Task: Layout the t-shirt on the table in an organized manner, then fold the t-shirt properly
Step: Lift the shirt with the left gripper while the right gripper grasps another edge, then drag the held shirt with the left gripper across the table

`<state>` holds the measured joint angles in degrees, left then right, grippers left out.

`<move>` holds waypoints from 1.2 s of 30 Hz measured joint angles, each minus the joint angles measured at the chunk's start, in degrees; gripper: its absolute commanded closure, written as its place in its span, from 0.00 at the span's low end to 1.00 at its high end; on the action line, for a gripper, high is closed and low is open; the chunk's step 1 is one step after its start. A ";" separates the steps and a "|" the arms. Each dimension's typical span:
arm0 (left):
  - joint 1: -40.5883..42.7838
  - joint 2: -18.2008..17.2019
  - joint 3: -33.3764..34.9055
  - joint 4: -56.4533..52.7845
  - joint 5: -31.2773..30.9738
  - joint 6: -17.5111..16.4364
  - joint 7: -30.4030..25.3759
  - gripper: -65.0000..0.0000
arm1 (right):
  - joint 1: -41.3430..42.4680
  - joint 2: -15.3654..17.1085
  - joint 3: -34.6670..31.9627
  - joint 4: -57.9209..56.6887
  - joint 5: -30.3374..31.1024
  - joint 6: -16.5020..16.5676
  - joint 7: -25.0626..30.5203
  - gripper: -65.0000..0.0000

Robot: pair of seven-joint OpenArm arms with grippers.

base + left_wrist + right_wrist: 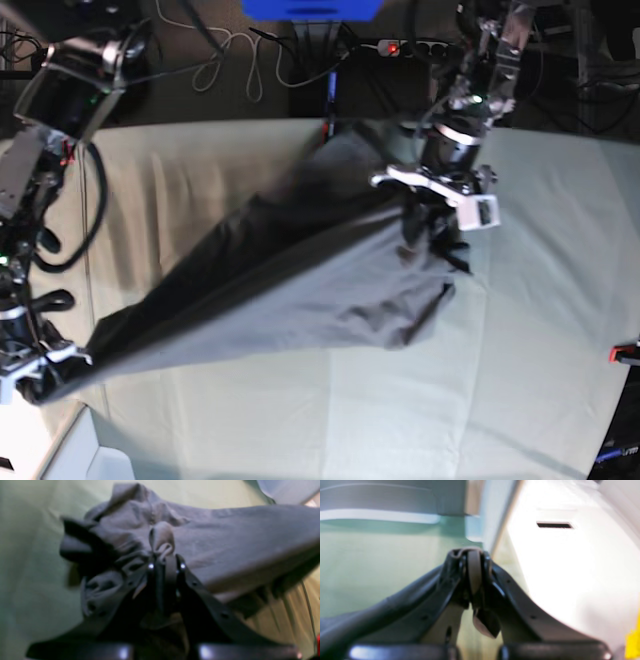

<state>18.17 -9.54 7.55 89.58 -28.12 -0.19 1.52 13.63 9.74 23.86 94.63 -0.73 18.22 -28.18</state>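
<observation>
The grey t-shirt (300,280) is stretched in the air above the table (520,400), from lower left to upper right in the base view. My left gripper (438,235) holds its bunched upper-right end; in the left wrist view the fingers (166,563) are shut on a knot of grey cloth (225,547). At the table's front left corner, my right gripper (40,378) pinches the other end. In the right wrist view it (473,562) is shut on a thin fold, and the t-shirt (357,627) trails off to the lower left.
A red-black clamp (628,352) sits on the table's right edge. Cables and a power strip (410,47) lie beyond the far edge. The right gripper hangs close to the table's left edge, with a bright white surface (570,567) beside it.
</observation>
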 measured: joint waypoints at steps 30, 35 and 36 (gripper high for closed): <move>-20.22 7.39 -8.09 -20.57 0.09 0.04 11.28 0.42 | -6.05 3.74 4.17 -4.33 0.13 0.02 0.22 1.00; -21.18 7.69 -8.20 -24.68 0.26 0.22 11.41 0.63 | -5.79 3.76 4.20 -4.33 0.15 0.00 0.33 1.00; -21.05 7.63 -8.20 -24.72 0.04 0.22 11.61 0.76 | -5.84 3.76 4.20 -4.33 0.13 0.02 0.33 1.00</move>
<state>-2.87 -1.91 -0.64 64.86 -28.08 0.03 13.13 7.79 13.50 28.05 90.30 -0.60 18.24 -27.86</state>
